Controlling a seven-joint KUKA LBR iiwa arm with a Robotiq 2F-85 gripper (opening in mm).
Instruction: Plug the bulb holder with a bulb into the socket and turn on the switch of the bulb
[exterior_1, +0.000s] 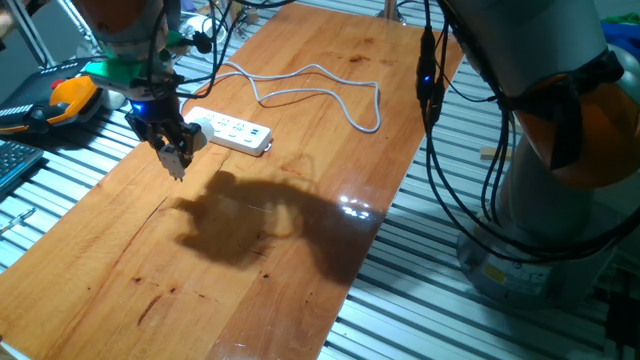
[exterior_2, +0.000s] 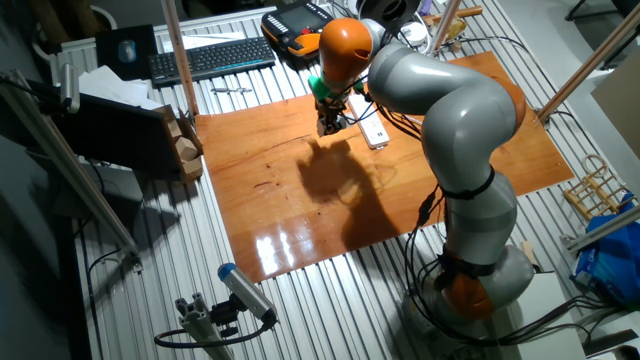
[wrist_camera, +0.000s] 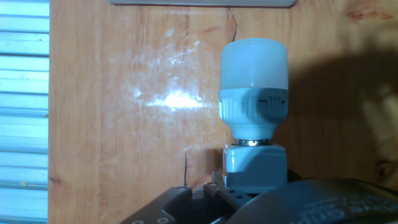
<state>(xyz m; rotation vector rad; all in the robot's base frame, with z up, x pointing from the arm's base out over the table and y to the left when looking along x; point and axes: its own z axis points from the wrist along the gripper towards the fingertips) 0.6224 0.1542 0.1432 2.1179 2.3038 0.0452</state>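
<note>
So there's 1 bulb (wrist_camera: 254, 65) in 1 bulb holder (wrist_camera: 255, 163), clamped in the gripper (exterior_1: 176, 150) jaws above the wooden table (exterior_1: 300, 200), just beside 1 socket (exterior_1: 232, 130) strip with its looping cable (exterior_1: 320, 95). Slatted metal bench all round, plus 1 keyboard (exterior_2: 212, 57).

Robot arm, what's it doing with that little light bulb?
The arm's gripper is holding the bulb holder with the bulb screwed into it. It hangs just above the wooden table, close to the socket, a white power strip lying there with its cable looped behind. The holder isn't plugged in yet, so the bulb is dark.
</note>
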